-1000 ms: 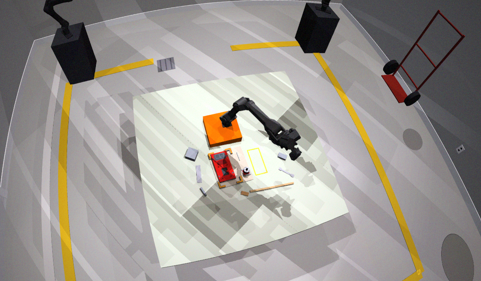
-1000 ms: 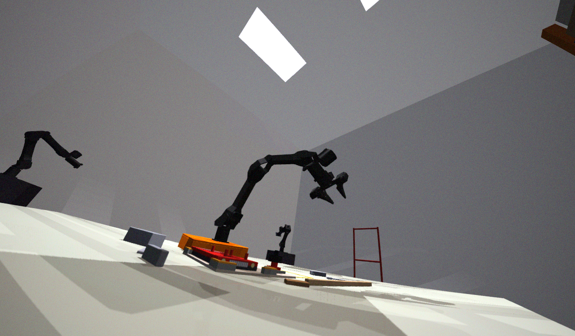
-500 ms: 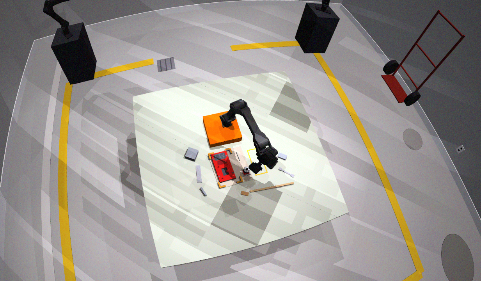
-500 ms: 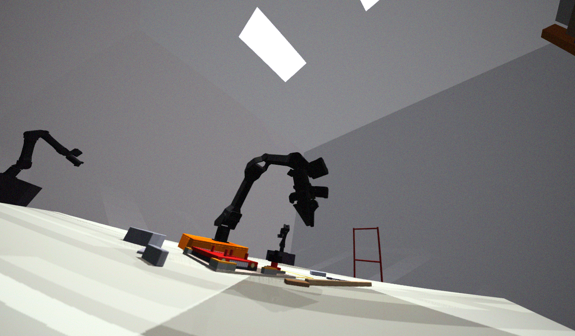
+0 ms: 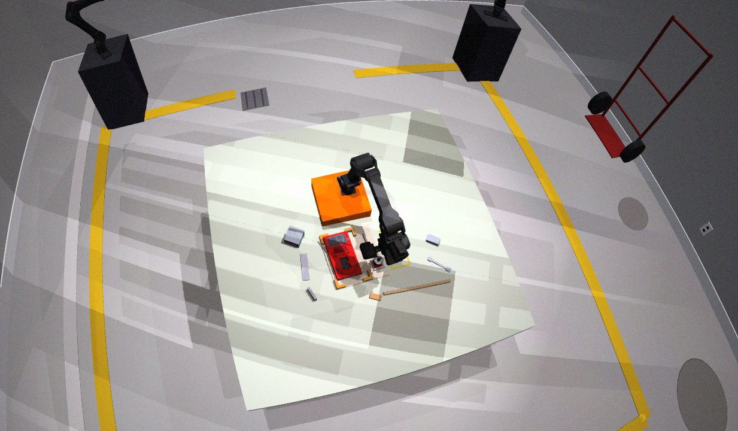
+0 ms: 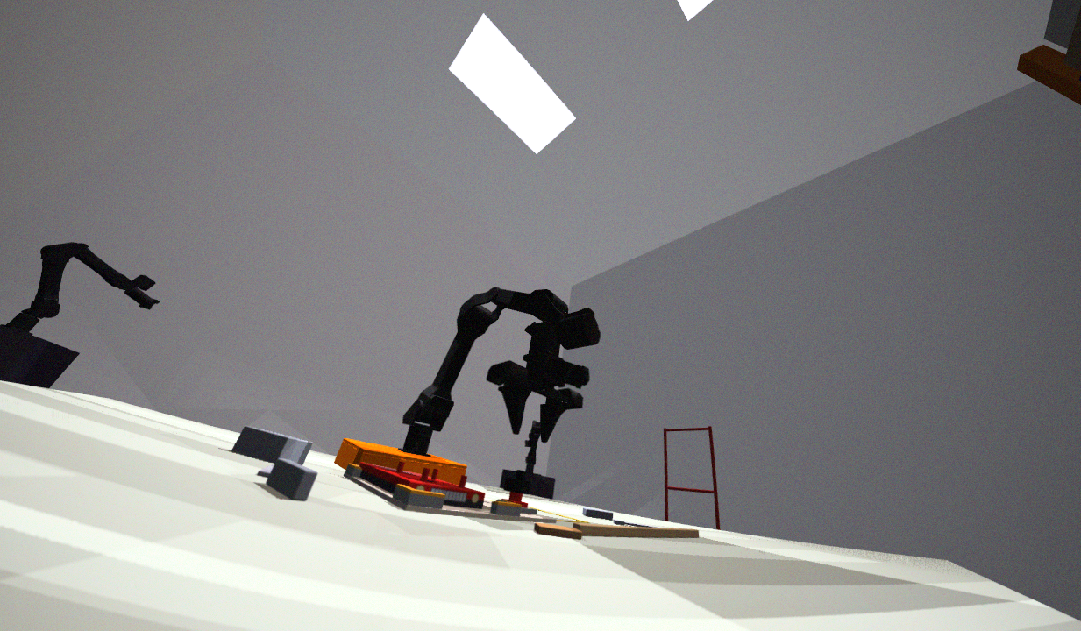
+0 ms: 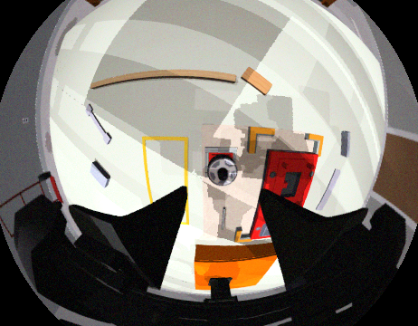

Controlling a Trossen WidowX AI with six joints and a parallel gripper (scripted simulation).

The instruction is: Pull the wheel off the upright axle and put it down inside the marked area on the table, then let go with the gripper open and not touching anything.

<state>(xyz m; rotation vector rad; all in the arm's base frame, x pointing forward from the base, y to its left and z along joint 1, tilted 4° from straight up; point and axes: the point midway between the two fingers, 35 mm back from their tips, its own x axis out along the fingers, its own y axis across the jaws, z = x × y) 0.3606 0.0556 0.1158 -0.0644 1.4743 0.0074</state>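
The pale tabletop [image 5: 285,176] stands on a grey floor bordered by yellow tape [image 5: 569,230]; a red hand truck [image 5: 644,91] is parked at the side. A wooden strip [image 5: 416,287] and small grey blocks lie near the red fixture [image 5: 340,256]. The pincer [image 6: 532,428] hangs open and empty above the wheel [image 7: 222,169], which sits on its axle beside the yellow-outlined marked area [image 7: 165,177]. Only the wrist view shows the wheel's hub.

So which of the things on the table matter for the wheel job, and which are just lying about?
Job:
- wheel on its upright axle
- yellow marked area
- gripper, open, above the wheel

Lying about:
- red block
- orange slab under the arm
- long wooden strip
- small wooden block
- grey pieces
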